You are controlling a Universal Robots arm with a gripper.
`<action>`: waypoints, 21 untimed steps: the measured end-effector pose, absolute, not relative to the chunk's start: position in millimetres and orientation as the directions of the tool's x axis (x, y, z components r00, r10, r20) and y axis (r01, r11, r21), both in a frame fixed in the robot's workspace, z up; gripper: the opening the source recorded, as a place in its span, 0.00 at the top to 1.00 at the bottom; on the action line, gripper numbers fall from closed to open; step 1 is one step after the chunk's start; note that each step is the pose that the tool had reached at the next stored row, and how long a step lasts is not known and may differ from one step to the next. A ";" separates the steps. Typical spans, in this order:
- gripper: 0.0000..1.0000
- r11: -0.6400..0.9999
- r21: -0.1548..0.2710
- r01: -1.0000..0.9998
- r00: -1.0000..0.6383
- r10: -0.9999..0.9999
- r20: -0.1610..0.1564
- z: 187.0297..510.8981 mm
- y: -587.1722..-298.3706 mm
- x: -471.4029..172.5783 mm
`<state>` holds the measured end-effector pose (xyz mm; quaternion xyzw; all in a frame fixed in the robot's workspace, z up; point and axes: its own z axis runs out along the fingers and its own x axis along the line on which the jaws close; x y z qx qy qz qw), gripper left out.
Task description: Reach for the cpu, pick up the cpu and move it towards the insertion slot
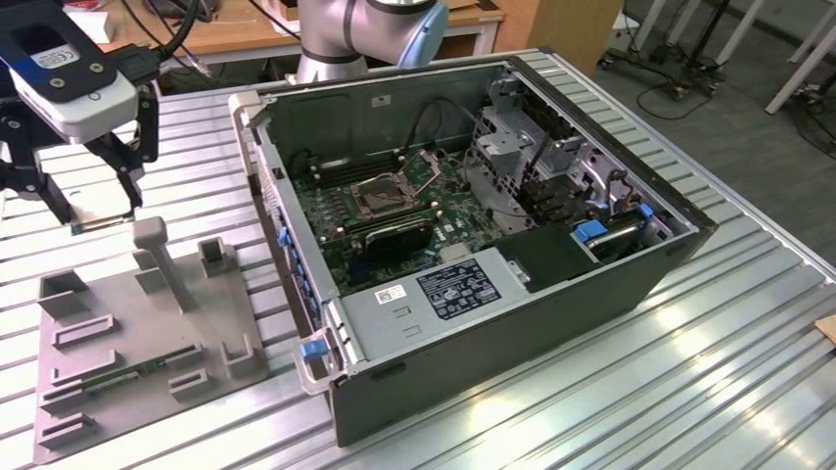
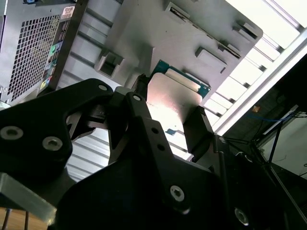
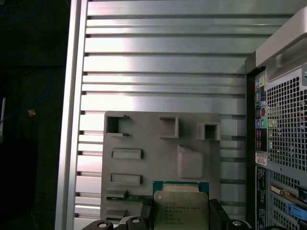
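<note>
Ribbed metal counter (image 1: 731, 323), upper left: claw (image 2: 175, 117) pinches the cpu (image 2: 172, 103) by opposite edges; thin, stiff, light, likely fragile underneath

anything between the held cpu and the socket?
The case's near wall. The gripper holds the cpu above the grey tray, outside the open computer case. The socket lies uncovered on the board; the case's near wall is lower than the cpu.
</note>
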<state>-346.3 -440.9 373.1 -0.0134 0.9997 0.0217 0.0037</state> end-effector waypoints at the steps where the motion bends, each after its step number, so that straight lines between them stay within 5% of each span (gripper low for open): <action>1: 0.46 0.999 0.043 -0.027 -1.000 -0.027 -0.008 373.1 -440.9 -345.8; 21: 0.46 0.999 0.043 -0.027 -1.000 -0.027 -0.008 378.5 -440.9 -344.1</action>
